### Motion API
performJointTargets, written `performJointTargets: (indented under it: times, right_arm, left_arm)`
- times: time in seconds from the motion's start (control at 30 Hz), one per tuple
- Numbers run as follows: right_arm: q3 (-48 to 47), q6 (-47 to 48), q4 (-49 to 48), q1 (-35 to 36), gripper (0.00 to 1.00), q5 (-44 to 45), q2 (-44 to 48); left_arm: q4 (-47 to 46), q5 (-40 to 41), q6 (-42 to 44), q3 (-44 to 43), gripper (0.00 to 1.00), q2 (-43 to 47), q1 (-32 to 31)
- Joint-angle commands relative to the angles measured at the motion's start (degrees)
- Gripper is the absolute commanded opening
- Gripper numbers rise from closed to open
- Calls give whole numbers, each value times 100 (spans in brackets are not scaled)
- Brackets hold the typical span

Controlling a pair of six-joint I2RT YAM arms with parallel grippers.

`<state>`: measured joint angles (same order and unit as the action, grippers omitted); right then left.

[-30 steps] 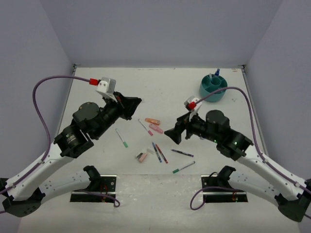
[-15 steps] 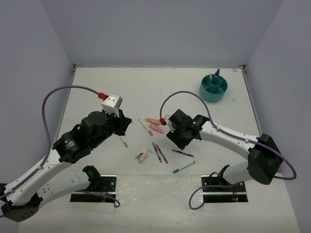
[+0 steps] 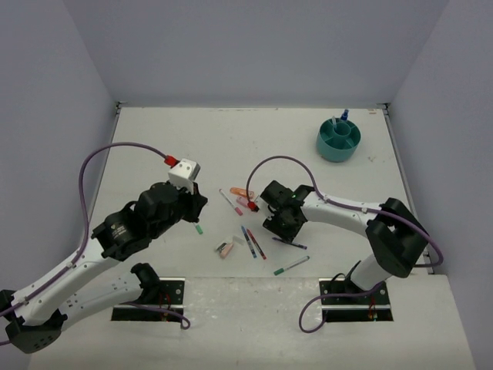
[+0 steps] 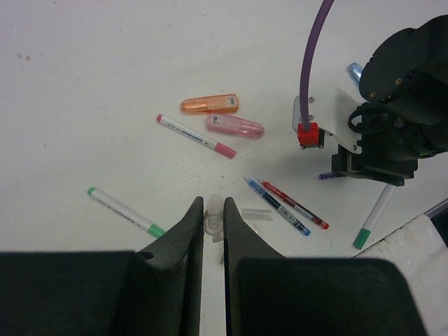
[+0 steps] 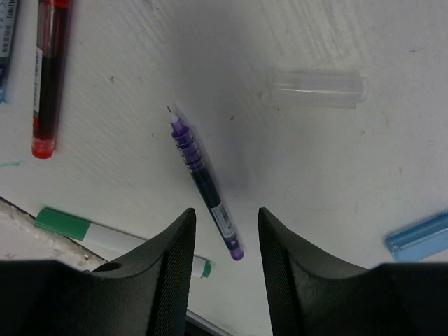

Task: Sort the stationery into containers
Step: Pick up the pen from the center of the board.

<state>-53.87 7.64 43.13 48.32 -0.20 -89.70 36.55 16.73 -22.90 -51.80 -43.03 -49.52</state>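
Observation:
My right gripper (image 5: 225, 213) hangs low over the table, its jaws apart on either side of the purple pen (image 5: 206, 182) without touching it. From above, that right gripper (image 3: 279, 226) covers the middle of the purple pen (image 3: 299, 246). Above the green-tipped marker (image 4: 126, 210), my left gripper (image 4: 213, 203) is shut on a small clear cap (image 4: 213, 222). Orange highlighter (image 4: 209, 105), pink highlighter (image 4: 235, 126), pink-tipped marker (image 4: 196, 136), blue pen (image 4: 276, 206) and red pen (image 4: 294, 205) lie mid-table. The teal organizer (image 3: 323, 146) stands far right with a blue-capped bottle (image 3: 344, 116) in it.
A pink stapler (image 3: 225, 249) and a green-capped marker (image 3: 291, 266) lie near the front edge. Another clear cap (image 5: 315, 87) and a light-blue highlighter (image 5: 416, 238) lie beside the purple pen. Walls close the left, back and right sides.
My right arm swung left and down over the purple pen, and its jaws narrowed from wide open. My left gripper came down and nearer, over the green-tipped marker.

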Motion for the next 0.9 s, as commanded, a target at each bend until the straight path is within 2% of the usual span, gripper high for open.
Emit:
performJointTargets:
  times: [0.0, 0.13, 0.3, 0.43, 0.5, 0.63, 0.73, 0.87]
  right_arm:
    - [17, 133, -226, 167, 42, -295, -209]
    - [-84, 116, -167, 204, 42, -222, -619]
    - [-174, 176, -197, 204, 34, -194, -1024]
    - [-255, 164, -250, 225, 17, -38, -1058]
    - [-275, 149, -213, 285, 8, 159, -861]
    - [-439, 108, 101, 405, 1, 440, -240]
    - [-669, 39, 380, 439, 0, 490, 397]
    - [-875, -17, 519, 432, 0, 193, 1332]
  left_arm:
    - [-103, 67, 179, 167, 0, 57, 47]
    - [-161, 86, 180, 260, 0, 92, 55]
    - [-245, 29, 180, 372, 0, 85, 106]
    - [-279, -42, 201, 338, 0, 51, 130]
    - [-286, -89, 207, 317, 0, 49, 144]
    - [-430, -282, 198, 260, 0, 34, 162]
    - [-573, -547, 130, 168, 0, -19, 159]
    - [-1015, -1478, 192, 99, 0, 75, 158]
